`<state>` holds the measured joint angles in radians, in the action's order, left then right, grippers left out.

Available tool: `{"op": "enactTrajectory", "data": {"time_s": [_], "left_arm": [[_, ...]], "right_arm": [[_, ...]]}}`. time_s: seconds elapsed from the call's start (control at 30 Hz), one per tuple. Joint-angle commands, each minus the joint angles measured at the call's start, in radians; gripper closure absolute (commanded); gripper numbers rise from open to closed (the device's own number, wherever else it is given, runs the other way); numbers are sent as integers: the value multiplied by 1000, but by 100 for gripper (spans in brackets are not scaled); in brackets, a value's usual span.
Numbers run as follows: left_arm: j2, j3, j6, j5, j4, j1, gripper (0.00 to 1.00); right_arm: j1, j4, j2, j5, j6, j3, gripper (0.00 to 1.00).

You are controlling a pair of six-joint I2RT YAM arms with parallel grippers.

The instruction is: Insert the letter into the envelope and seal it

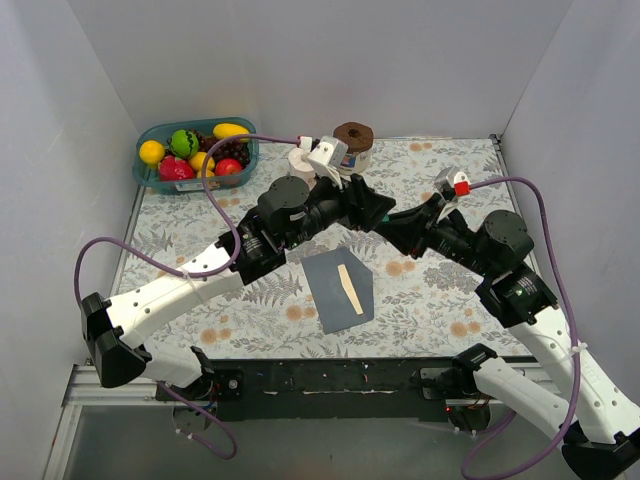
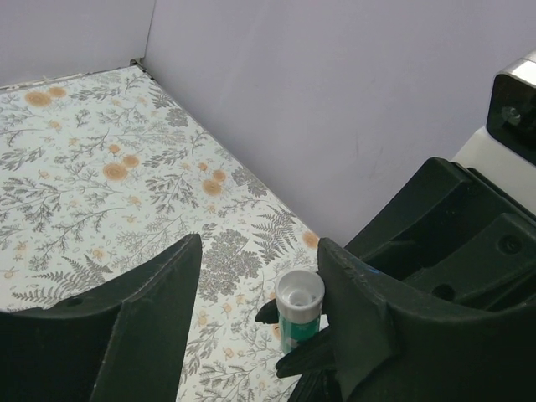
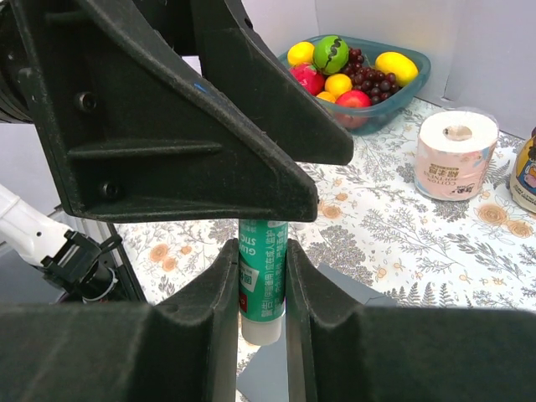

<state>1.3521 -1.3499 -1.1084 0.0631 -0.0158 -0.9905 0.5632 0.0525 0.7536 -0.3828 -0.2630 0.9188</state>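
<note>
My right jaws pinch a green-and-white glue stick (image 3: 262,318) around its middle, holding it in the air above the flowered tabletop (image 1: 440,300). My left jaws stand spread on either side of its white capped end, not pressed onto it. The dark grey envelope (image 1: 325,290) lies flat on the tabletop below, between my two arms, and a narrow cream strip of the letter (image 1: 349,290) shows on it.
</note>
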Motion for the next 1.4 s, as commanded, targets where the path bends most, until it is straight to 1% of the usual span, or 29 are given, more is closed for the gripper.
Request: {"op": "enactTrajectory", "data": {"time_s": [0.0, 0.03, 0.07, 0.2, 0.27, 0.3, 0.5, 0.53, 0.73, 0.83, 0.93, 1.0, 1.03, 1.07, 1.13, 1.17, 1.27, 1.33, 1.37], "left_arm": [[-15, -31, 1, -12, -9, -2, 47], [-10, -31, 2, -17, -9, -2, 50], [-10, -34, 2, -23, -9, -2, 55], [-5, -34, -5, -37, -7, -2, 69], [-7, -35, -5, -49, -1, -2, 73], [-7, -35, -8, -55, 0, -2, 76], [-7, -29, -22, -62, 10, -2, 86], [-8, -26, -27, -93, 10, 0, 89], [-10, -15, -44, -117, 11, -2, 100], [-7, -15, -48, -153, 46, -2, 100], [-4, -12, -44, -207, 71, -2, 100], [-5, -9, -25, -331, 97, 0, 100], [-2, -9, -21, -380, 123, -2, 100], [5, -17, -15, -476, 129, -2, 100], [15, -26, 1, -552, 140, -2, 100], [18, -35, 4, -610, 142, 0, 100], [13, -31, 19, -667, 157, 0, 100], [-1, -23, 24, -700, 169, 0, 100], [-4, -23, 25, -704, 171, 1, 96]], "right_arm": [[1, -34, -19, 15, -7, 32, 99], [3, -34, -20, 15, -5, 32, 99], [1, -34, -22, 18, -7, 31, 99], [1, -34, -26, 22, -4, 29, 99], [1, -36, -31, 28, -4, 28, 99], [1, -36, -34, 31, -4, 26, 99], [1, -40, -42, 53, -4, 20, 99], [3, -40, -43, 53, -5, 18, 99], [3, -43, -51, 64, -7, 8, 99], [1, -43, -51, 62, -7, 6, 99], [3, -43, -40, 21, -7, 14, 99], [3, -43, -31, -56, -5, 17, 99], [3, -78, -28, -88, -4, 15, 99], [1, -115, -28, -170, -10, 12, 99], [3, -167, -30, -261, -16, 0, 99], [1, -224, -33, -350, -24, -4, 99], [1, -320, -45, -468, -56, -24, 99], [1, -353, -57, -498, -70, -43, 99], [1, -365, -69, -511, -71, -46, 99]]}}
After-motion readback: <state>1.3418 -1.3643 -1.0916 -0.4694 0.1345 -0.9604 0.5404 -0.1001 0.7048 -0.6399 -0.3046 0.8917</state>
